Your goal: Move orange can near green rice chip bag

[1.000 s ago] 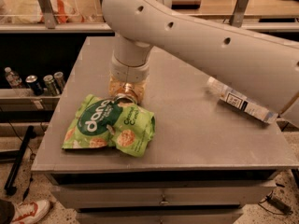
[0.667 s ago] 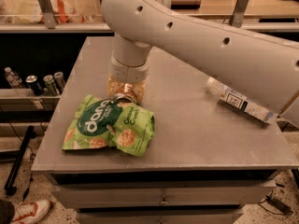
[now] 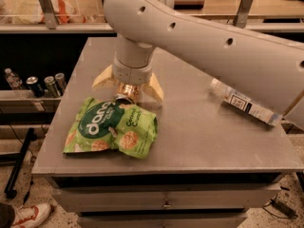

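The orange can [image 3: 126,93] lies on its side on the grey table [image 3: 199,137], touching the top edge of the green rice chip bag [image 3: 112,130], which lies flat at the front left. My gripper [image 3: 128,86] hangs straight down over the can. Its two pale fingers [image 3: 155,90] are spread wide to either side of the can and stand apart from it. The wrist hides the can's upper part.
A clear plastic bottle [image 3: 245,107] lies on its side at the table's right, partly under my arm. Dark cans [image 3: 45,85] stand on a side shelf to the left. A shelf with bags runs along the back.
The gripper's fingers have spread apart and let go of the orange can. The can stays in place beside the bag.
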Action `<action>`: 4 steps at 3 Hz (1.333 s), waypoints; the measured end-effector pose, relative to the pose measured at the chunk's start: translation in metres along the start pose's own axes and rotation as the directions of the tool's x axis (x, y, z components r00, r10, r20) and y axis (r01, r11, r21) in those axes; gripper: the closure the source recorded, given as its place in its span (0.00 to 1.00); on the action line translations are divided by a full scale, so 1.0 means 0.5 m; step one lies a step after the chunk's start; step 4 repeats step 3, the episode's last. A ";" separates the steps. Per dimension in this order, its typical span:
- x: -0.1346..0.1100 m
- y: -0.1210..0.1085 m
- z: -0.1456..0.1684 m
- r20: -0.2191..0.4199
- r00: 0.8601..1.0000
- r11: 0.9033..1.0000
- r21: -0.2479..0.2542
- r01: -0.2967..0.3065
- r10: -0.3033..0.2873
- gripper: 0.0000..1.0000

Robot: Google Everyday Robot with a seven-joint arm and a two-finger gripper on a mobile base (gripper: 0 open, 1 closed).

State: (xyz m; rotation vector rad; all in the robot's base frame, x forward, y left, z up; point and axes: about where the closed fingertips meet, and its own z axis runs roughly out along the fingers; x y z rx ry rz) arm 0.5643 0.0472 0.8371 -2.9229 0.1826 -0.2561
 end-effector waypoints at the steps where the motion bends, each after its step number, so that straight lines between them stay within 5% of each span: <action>1: 0.015 0.009 -0.026 -0.038 0.999 1.000 -0.013 -0.007 0.006 0.00; 4: 0.043 0.019 -0.080 -0.105 0.994 0.999 -0.028 -0.026 0.023 0.00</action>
